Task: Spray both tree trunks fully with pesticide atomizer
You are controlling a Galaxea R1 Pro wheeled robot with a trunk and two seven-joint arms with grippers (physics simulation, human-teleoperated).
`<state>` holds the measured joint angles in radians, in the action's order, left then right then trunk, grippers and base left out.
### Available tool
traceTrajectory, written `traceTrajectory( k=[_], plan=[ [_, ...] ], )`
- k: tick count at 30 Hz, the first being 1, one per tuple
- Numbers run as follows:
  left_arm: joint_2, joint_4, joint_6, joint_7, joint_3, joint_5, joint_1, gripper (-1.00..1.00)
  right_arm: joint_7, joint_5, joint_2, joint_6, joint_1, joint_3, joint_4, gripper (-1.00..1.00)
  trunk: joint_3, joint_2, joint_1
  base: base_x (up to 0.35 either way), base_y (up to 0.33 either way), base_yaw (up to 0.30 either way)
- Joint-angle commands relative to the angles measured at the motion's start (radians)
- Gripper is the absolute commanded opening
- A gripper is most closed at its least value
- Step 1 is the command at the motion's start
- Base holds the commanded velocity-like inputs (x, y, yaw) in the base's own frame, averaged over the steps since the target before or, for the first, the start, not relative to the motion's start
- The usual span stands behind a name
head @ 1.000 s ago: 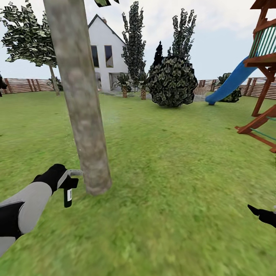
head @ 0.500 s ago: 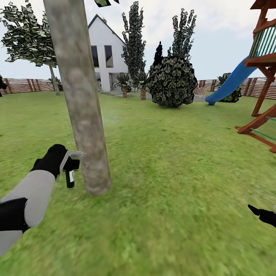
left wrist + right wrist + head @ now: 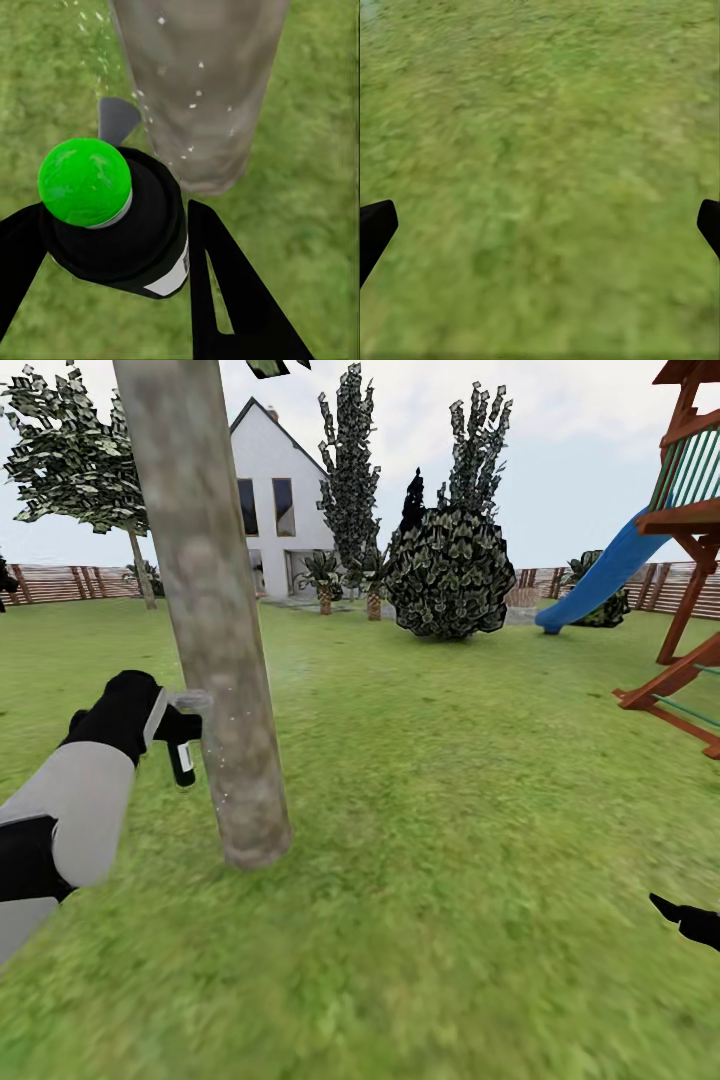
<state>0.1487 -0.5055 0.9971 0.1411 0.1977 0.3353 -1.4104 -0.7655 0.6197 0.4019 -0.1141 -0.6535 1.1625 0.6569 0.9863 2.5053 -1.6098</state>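
The left end effector (image 3: pixel 165 725) is clamped on a black pesticide atomizer (image 3: pixel 120 225) with a green cap, its nozzle just beside the grey-brown tree trunk (image 3: pixel 215 660) amid white droplets, while the right end effector (image 3: pixel 540 229) hangs with fingers wide apart over the lawn (image 3: pixel 450 810).

The tree trunk (image 3: pixel 215 640) rises as the one near obstacle, the pesticide atomizer (image 3: pixel 181 745) close against its left side; bare lawn (image 3: pixel 450 840) lies open to its right and near the robot; the play frame (image 3: pixel 690 560) blocks the far right; a shrub (image 3: pixel 450 575) stands far off.
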Motion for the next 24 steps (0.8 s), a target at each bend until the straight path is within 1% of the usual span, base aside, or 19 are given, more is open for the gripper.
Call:
traceTrajectory(
  k=[1,3,6,11,14,16,19,21,24],
  plan=[
    [0.0,0.001,0.0,0.0,0.0,0.001,-0.013,-1.0,0.0,0.0,0.0,0.0,0.0,0.0,0.0,1.0,0.0,0.0,0.0,0.0,0.0,0.0],
    [0.0,0.002,0.001,0.0,0.0,0.001,-0.036,-1.0,0.0,0.0,0.0,-0.001,0.0,0.0,0.0,1.0,0.0,0.0,0.0,0.0,0.0,0.0],
    [-0.001,0.013,0.001,0.0,0.0,0.001,-0.086,-1.0,0.0,0.0,0.0,0.0,0.0,-0.001,0.0,1.0,0.0,0.0,0.0,0.0,0.0,0.0],
    [-0.001,0.035,0.002,0.0,0.0,0.002,-0.117,-1.0,0.0,0.0,0.0,-0.001,0.0,0.0,0.0,1.0,0.0,0.0,0.0,0.0,0.0,0.0],
    [0.005,0.09,0.001,0.0,0.0,0.002,-0.121,-1.0,0.0,0.0,0.0,-0.001,0.0,0.0,0.0,1.0,0.0,0.0,0.0,0.0,0.0,0.0],
    [0.008,0.185,-0.001,0.0,-0.002,0.002,-0.122,-1.0,0.0,0.0,0.0,-0.001,0.0,-0.001,0.0,1.0,0.0,0.0,0.0,0.0,0.0,0.0],
    [0.009,0.222,-0.003,0.0,-0.011,0.002,-0.122,-1.0,0.0,0.0,0.0,-0.001,0.0,-0.001,0.0,1.0,0.0,0.0,0.0,0.0,0.0,0.0],
    [0.036,0.231,-0.005,0.0,-0.013,0.002,-0.118,-1.0,0.0,0.0,0.0,-0.001,0.0,-0.001,0.0,1.0,0.0,0.0,0.0,0.0,0.0,0.0],
    [0.056,0.245,-0.006,0.0,-0.014,0.002,-0.114,-1.0,0.0,0.0,0.0,-0.001,0.0,-0.001,0.0,1.0,0.0,0.0,0.0,0.0,0.0,0.0]
  ],
)
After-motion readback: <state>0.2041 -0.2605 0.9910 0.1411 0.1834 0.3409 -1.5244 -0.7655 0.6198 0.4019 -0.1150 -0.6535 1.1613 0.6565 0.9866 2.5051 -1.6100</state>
